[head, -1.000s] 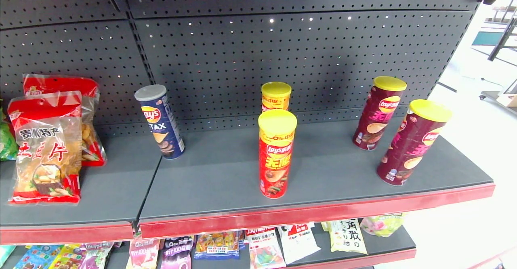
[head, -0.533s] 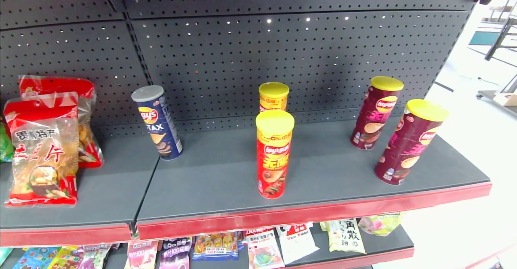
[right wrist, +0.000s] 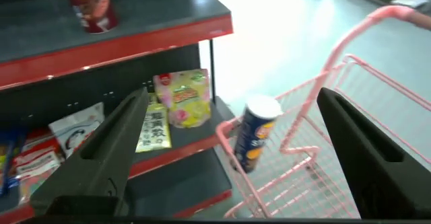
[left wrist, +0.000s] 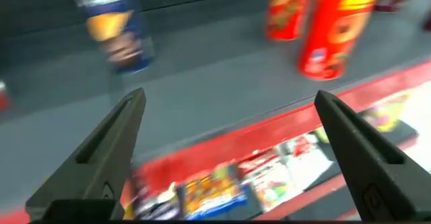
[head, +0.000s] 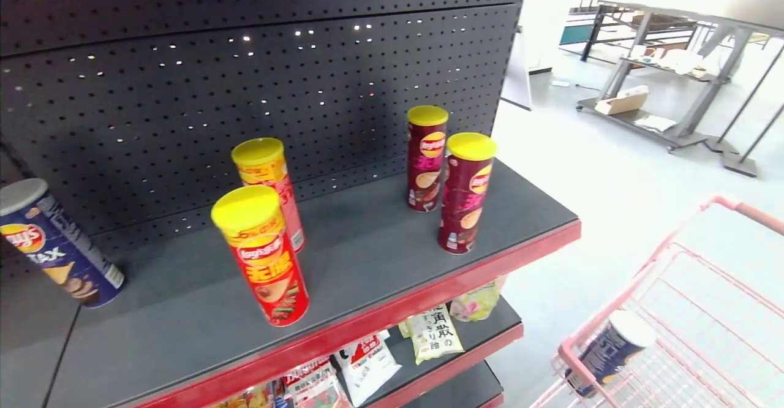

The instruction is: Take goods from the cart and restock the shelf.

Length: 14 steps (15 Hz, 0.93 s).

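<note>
On the dark shelf (head: 367,255) stand a blue can (head: 58,245), two red cans with yellow lids (head: 263,255) and two maroon cans (head: 467,190). To the shelf's right is a pink wire cart (head: 674,261) with another blue can (head: 606,350) leaning in its corner. My left gripper (left wrist: 230,97) is open in front of the shelf's red edge (left wrist: 222,146), facing the blue can (left wrist: 111,22) and a red can (left wrist: 337,29). My right gripper (right wrist: 232,96) is open and holds nothing, pointing at the cart (right wrist: 323,83) and its blue can (right wrist: 256,133).
Snack bags (head: 429,334) lie on the lower shelf, seen also as snack bags (right wrist: 182,96) in the right wrist view. A metal rack (head: 661,71) stands far back on the right. Bare floor lies between shelf and cart.
The head camera has swung to the right, so the shelf slid left in the picture and the pink cart came into view. The cans on the shelf have not moved.
</note>
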Tool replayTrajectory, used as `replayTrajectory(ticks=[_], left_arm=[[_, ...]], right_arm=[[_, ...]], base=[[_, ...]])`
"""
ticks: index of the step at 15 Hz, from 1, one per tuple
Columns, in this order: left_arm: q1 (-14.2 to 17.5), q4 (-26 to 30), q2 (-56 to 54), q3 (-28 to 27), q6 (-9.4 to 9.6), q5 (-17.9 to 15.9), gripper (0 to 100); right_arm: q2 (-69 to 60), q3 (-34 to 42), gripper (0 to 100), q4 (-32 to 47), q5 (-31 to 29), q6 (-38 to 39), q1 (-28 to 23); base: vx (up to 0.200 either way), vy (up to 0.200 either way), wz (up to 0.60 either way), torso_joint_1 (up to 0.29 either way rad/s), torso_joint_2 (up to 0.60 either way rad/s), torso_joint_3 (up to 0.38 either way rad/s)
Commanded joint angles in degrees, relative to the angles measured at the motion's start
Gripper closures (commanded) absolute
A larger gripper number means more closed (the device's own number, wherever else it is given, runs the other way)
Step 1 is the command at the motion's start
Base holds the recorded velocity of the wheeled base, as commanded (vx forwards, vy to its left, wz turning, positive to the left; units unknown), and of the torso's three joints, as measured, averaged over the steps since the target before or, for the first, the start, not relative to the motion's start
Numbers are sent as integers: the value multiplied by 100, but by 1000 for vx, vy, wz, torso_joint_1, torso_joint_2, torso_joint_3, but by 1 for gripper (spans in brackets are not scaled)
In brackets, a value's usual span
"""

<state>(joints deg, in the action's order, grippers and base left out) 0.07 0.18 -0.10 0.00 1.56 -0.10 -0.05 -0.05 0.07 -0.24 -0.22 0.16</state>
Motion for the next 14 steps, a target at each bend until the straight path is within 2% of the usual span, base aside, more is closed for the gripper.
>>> replayTrajectory(ticks=[1,9,10,11,12,13,14], left_arm=[[1,-1,19,0,2,1,0],[1,-1,19,0,2,1,0],[1,-1,10,0,2,1,0],[1,-1,10,0,2,1,0],[1,-1,10,0,2,1,0],[1,-1,10,0,11,1,0],[1,-1,10,0,11,1,0]], right_arm=[[5,-4,0,1,-2,-4,2],[5,-4,0,1,-28,4,-7],[233,-408,0,-60,33,92,37],[1868,-1797,0,-86,-72,778,134],[2439,-2447,0,-69,-116,1244,134],[3406,-3476,0,98,-28,1305,195],[3811,-3511,0,133,-107,1173,160]], base=[[0,0,-600,7,2,2],[0,0,0,0,0,0],[0,0,0,0,0,0],[0,0,0,0,0,0],[0,0,0,0,0,0],[0,0,0,0,0,0],[0,0,0,0,0,0]])
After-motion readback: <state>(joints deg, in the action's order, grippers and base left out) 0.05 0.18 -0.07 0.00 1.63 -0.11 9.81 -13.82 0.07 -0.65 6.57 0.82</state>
